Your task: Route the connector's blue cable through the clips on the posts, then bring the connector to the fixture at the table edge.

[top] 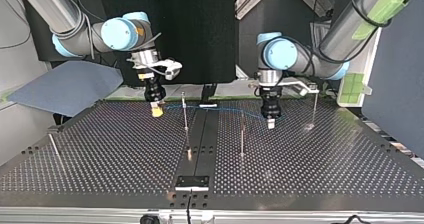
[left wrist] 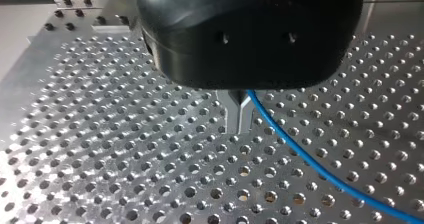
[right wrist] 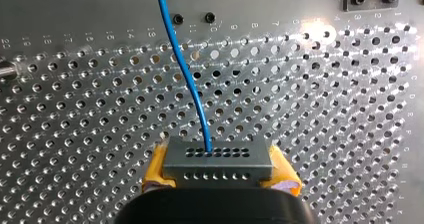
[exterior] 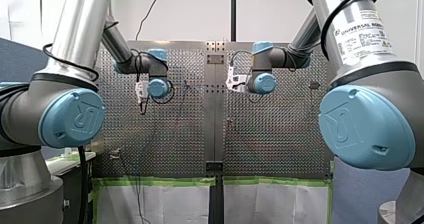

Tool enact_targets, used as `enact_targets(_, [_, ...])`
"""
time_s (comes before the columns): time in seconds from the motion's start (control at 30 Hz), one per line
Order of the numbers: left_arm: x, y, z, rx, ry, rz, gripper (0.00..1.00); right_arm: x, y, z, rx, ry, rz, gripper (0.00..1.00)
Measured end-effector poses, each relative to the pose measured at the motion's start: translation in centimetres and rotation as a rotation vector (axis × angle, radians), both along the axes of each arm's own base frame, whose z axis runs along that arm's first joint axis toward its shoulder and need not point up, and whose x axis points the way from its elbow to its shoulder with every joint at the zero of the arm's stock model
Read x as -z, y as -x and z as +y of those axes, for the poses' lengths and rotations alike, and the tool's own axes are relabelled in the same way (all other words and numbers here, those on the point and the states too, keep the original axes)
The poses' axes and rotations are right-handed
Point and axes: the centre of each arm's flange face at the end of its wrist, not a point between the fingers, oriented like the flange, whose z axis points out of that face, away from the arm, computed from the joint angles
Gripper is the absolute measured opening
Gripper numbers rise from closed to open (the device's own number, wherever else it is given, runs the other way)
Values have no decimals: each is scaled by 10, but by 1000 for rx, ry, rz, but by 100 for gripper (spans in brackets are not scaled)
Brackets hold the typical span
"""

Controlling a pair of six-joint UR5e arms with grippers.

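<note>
In the top view, starting at its left, a thin post (top: pixel 54 151) is standing on the perforated worktop (top: pixel 100 149) near the side edge. Next to the right, my right gripper (top: pixel 157 111) is hanging point-down close over the worktop's far part. In the right wrist view its yellow pads (right wrist: pixel 156 168) are pressing on both sides of the grey connector (right wrist: pixel 217 160), so these fingers are grasping the connector. The blue cable (right wrist: pixel 192 84) is leaving a hole in the connector's face and curving away over the holes.

Going on rightwards in the top view, the cable is running as a thin, slightly sagging line and crossing a second post (top: pixel 185 111) near its upper part; whether it is sitting in a clip there I cannot tell. The fixture (top: pixel 191 182) is lying at the near edge on the dark middle strip, well apart from the connector. The cable is then passing about the top of a third post (top: pixel 243 134); again no clip is showing clearly.

Just beyond that post, my left gripper (top: pixel 270 125) is pointing down where the cable line is ending. In the left wrist view its metal fingers (left wrist: pixel 233 118) are pressed together, with the cable coming out of the notch at their root; they are clenching the cable, which is trailing off low over the worktop. Farthest right, a fourth post (top: pixel 314 109) is standing apart from the cable.
</note>
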Motion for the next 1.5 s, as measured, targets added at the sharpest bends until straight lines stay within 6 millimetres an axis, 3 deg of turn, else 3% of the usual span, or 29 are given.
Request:
enact_targets(0.53, [-14, -20, 1, 27, 8, -22, 0, 16, -1, -21, 8, -8, 4, 0])
enact_targets(0.8, [-14, -27, 5, 40, 6, -21, 0, 4, -2, -32, 13, 13, -11, 0])
enact_targets(1.2, [4, -57, 0, 45, 10, 3, 0, -15, -16, -55, -17, 41, -39, 0])
enact_targets(1.5, [5, -71, -2, 53, 16, 4, 0, -12, -25, -71, -19, 28, -33, 0])
